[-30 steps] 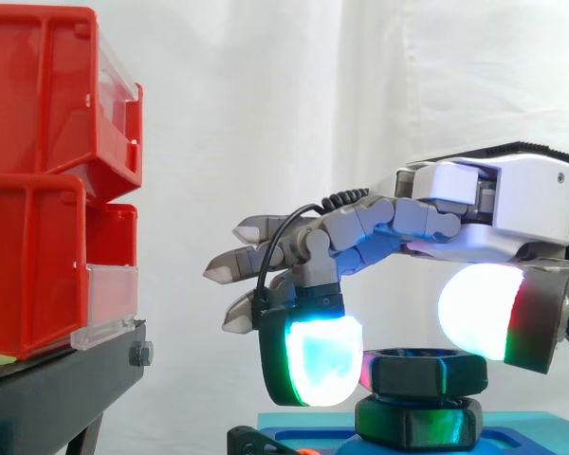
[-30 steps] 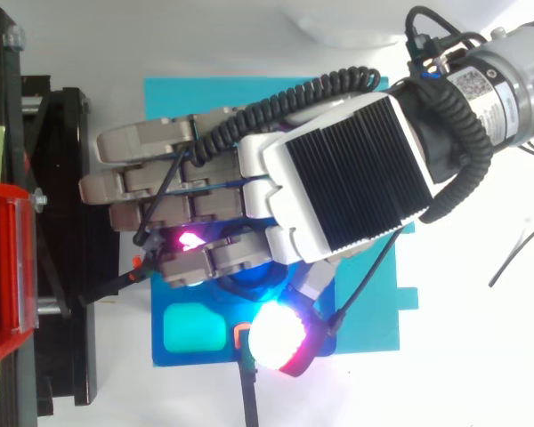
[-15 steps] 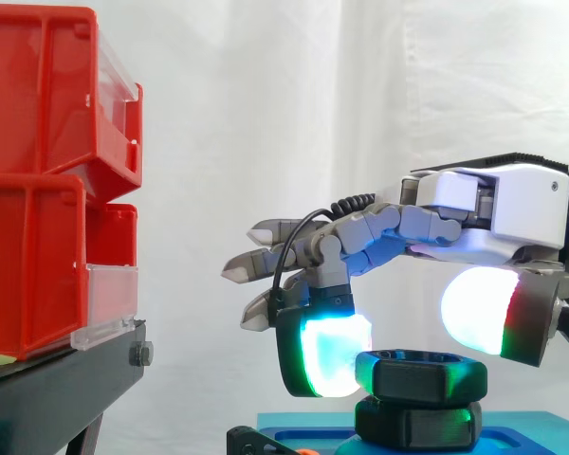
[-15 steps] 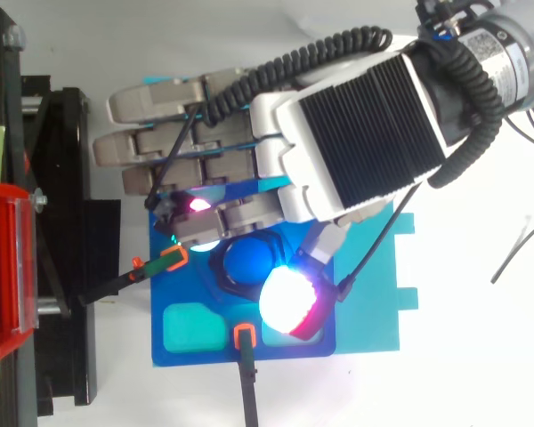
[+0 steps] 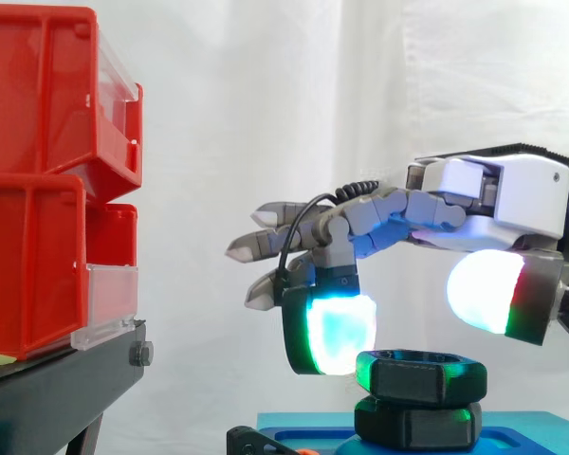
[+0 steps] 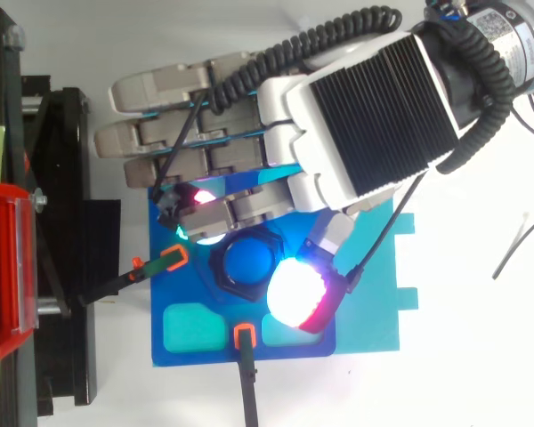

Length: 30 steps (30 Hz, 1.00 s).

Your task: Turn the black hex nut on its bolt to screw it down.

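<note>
The black hex nut (image 5: 422,374) sits on its blue bolt (image 6: 249,258), above a second black hex piece (image 5: 417,424) on the blue fixture (image 6: 189,298). My hand (image 6: 356,116) hovers over it, palm down. One finger is bent down, and its cyan fingertip (image 5: 327,332) hangs beside the nut's left side. The white and red thumb pad (image 5: 488,289) floats just above the nut's right edge, clear of it. The other fingers (image 5: 266,248) reach out straight to the left. Nothing is held between the pads.
Red bins (image 5: 38,171) are stacked on a black stand (image 5: 57,389) at the left. The fixture lies on a teal sheet (image 6: 374,311). Two orange-tipped clips (image 6: 171,259) (image 6: 243,335) with black cables stand at the fixture's left and front edges.
The hand has risen and shifted toward the top of the top view. Both glowing pads have come up off the nut's sides, uncovering the nut and bolt from above.
</note>
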### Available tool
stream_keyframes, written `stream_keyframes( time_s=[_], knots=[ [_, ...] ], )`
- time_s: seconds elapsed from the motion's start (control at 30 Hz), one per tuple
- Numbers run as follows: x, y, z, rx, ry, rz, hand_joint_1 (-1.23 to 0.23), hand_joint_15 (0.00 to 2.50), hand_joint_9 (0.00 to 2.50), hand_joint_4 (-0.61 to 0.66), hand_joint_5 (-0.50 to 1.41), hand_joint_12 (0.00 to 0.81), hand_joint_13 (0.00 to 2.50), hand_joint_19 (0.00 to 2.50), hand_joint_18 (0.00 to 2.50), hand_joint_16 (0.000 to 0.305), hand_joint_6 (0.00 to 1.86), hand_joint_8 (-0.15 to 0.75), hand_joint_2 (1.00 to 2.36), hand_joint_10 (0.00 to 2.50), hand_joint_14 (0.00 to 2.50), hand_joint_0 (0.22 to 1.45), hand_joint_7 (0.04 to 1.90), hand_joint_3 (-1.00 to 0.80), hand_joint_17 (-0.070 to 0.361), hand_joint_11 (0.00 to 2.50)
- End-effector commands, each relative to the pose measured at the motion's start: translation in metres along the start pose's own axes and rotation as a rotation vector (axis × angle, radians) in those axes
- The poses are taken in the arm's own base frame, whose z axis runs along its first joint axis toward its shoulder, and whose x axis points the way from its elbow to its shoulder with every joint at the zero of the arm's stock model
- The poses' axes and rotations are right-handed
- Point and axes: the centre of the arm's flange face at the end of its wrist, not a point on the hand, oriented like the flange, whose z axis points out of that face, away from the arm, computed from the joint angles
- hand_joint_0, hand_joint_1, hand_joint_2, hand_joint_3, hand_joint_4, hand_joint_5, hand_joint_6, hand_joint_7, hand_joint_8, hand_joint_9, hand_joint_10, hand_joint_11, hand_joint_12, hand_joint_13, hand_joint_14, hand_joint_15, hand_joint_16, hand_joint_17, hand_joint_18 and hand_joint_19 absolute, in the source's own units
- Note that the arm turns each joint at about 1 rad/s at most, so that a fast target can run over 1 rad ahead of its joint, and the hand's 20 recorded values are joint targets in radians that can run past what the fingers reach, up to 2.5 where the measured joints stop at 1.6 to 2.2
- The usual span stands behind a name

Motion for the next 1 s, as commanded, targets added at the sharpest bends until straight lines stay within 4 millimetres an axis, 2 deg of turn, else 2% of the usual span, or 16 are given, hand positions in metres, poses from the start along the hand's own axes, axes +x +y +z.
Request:
stream_keyframes(
  time_s=[0.0, 0.1, 0.2, 0.43, 0.63, 0.97],
  knots=[
    [-0.002, 0.005, 0.008, -0.009, -0.018, -0.004, -0.23, 0.0, 0.64, 0.23, -0.12, 0.313, 0.3, 0.0, 0.08, 0.058, 0.59, 0.261, 1.0, 0.0, 0.0, 0.44, 1.28, -0.5, 0.13, 0.15],
    [-0.005, 0.008, 0.014, -0.017, -0.043, -0.019, -0.38, 0.0, 0.64, 0.23, -0.12, 0.32, 0.31, 0.0, 0.1, 0.059, 0.52, 0.263, 1.0, 0.01, 0.0, 0.42, 1.34, -0.5, 0.133, 0.15],
    [-0.006, 0.013, 0.019, -0.024, -0.054, -0.025, -0.48, 0.0, 0.63, 0.23, -0.13, 0.323, 0.31, 0.0, 0.11, 0.06, 0.5, 0.255, 1.0, 0.0, 0.0, 0.41, 1.27, -0.5, 0.136, 0.14],
    [-0.002, 0.022, 0.026, -0.01, -0.039, -0.009, -0.6, 0.0, 0.62, 0.25, -0.14, 0.325, 0.31, 0.0, 0.13, 0.062, 0.5, 0.249, 1.0, 0.0, 0.0, 0.4, 1.15, -0.5, 0.139, 0.15],
    [0.001, 0.033, 0.032, -0.005, -0.015, 0.009, -0.52, 0.0, 0.62, 0.28, -0.14, 0.359, 0.32, 0.0, 0.15, 0.07, 0.5, 0.271, 1.0, 0.0, 0.0, 0.34, 1.13, -0.5, 0.156, 0.15],
    [0.001, 0.038, 0.036, -0.008, -0.011, 0.014, -0.25, 0.0, 0.63, 0.29, -0.14, 0.372, 0.32, 0.0, 0.12, 0.073, 0.5, 0.286, 1.0, 0.0, 0.0, 0.32, 1.11, -0.5, 0.165, 0.15]
  ],
)
